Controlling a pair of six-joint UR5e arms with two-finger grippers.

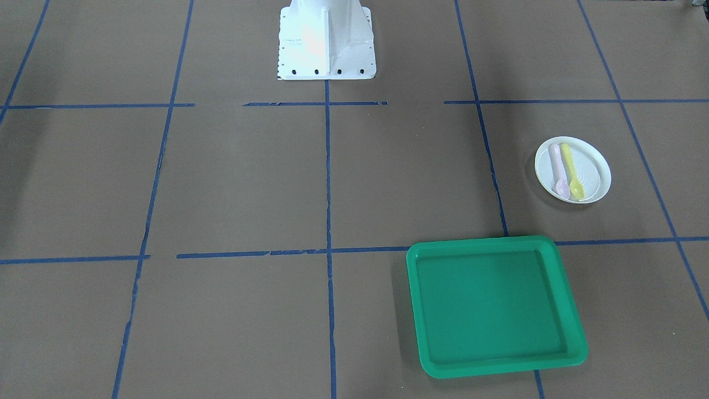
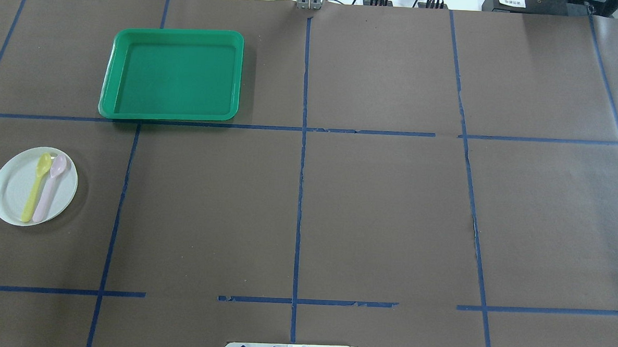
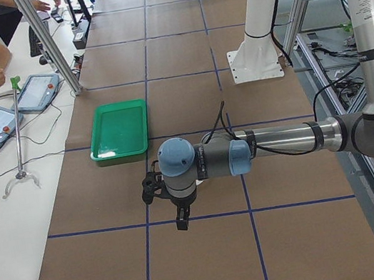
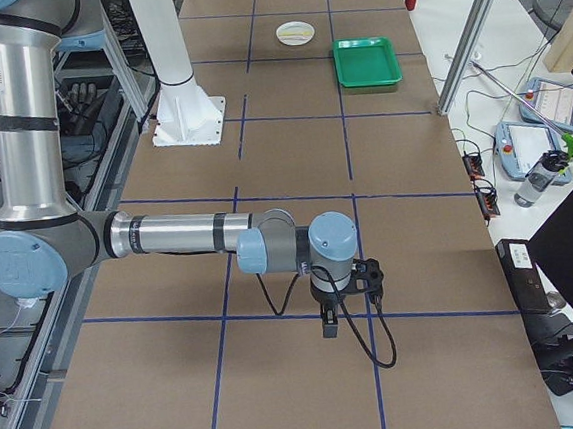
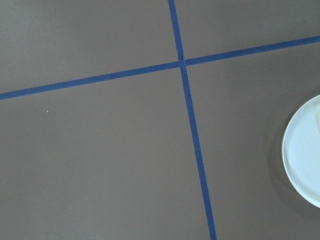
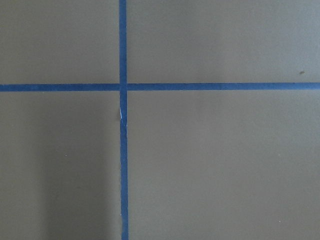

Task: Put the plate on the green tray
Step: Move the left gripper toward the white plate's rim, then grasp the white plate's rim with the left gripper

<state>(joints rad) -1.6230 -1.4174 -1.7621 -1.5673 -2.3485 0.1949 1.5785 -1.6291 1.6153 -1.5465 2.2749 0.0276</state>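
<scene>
Lying at seven o'clock of the green tray (image 2: 172, 73), the plate (image 2: 11, 186) is not yet placed. Whether the left tool (image 3: 182, 220) or the right tool (image 4: 327, 327) is clenched, I cannot tell.

Plate (image 1: 597, 169) apart from green tray (image 1: 493, 299)

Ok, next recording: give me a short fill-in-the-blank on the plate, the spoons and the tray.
1. The plate carries ___ spoons.
2. One of them is pink, the other is ___.
3. The tray is ___ in colour.

Missing words: two; yellow; green.
</scene>
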